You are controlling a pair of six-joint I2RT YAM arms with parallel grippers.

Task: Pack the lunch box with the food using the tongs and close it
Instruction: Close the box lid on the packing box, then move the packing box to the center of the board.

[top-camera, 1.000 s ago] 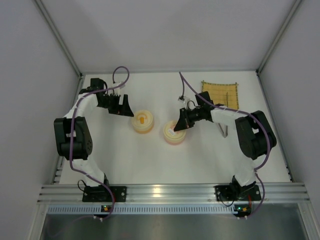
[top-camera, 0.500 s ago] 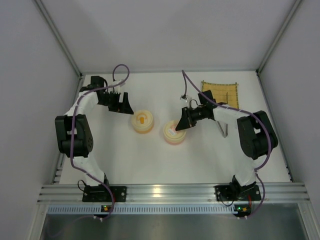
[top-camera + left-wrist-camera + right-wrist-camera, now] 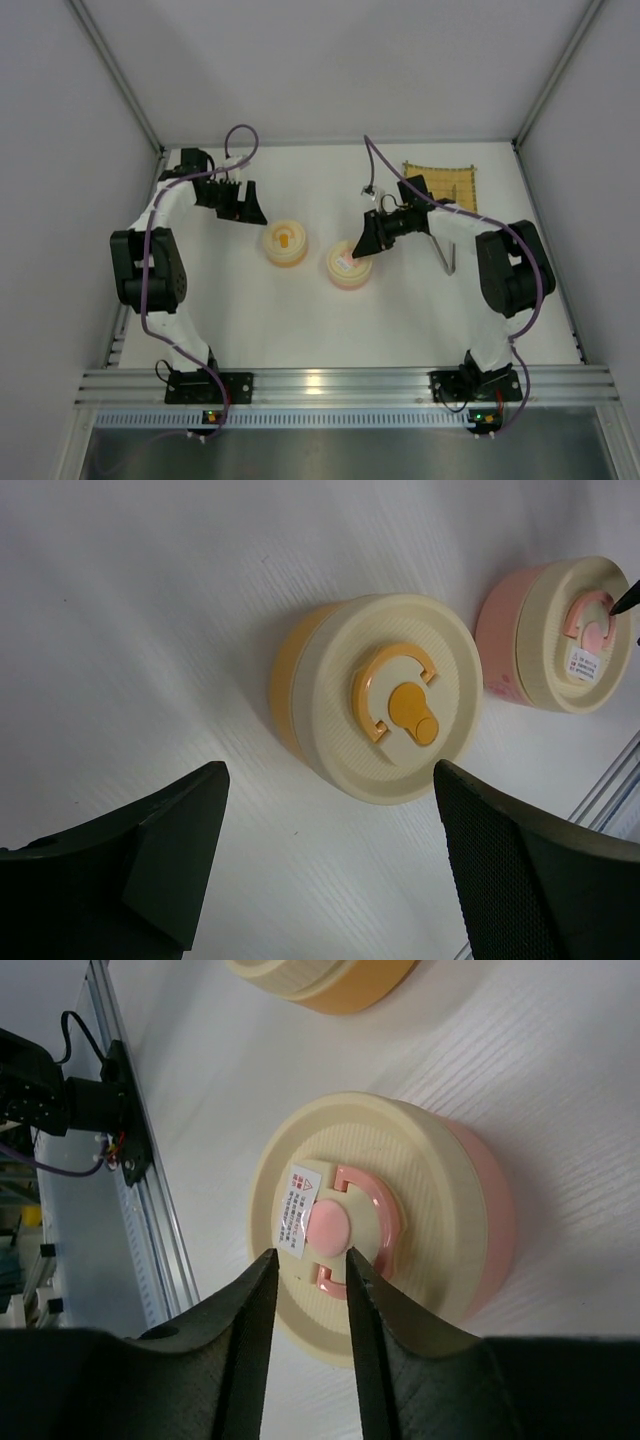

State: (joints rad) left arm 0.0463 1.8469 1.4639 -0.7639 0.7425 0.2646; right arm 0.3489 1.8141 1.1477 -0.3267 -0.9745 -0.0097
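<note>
Two round lunch box tubs stand mid-table with their cream lids on: a pink one [image 3: 349,268] [image 3: 400,1130] and an orange one [image 3: 284,243] [image 3: 395,700]. My right gripper [image 3: 357,250] [image 3: 308,1257] hovers over the pink tub's lid. Its jaws are slightly open with nothing between them, and the pink knob [image 3: 327,1228] lies just beyond the tips. My left gripper [image 3: 253,214] [image 3: 328,770] is wide open and empty, behind and left of the orange tub. The tongs [image 3: 447,254] lie on the table under my right forearm. The food is out of view.
A yellow bamboo mat [image 3: 440,186] lies at the back right. An aluminium rail [image 3: 340,385] runs along the near edge, and white walls close in both sides and the back. The pink tub [image 3: 560,630] also shows in the left wrist view.
My right gripper's jaws have parted above the pink lid's knob and pulled back a little. My left gripper has drifted slightly back, still wide open.
</note>
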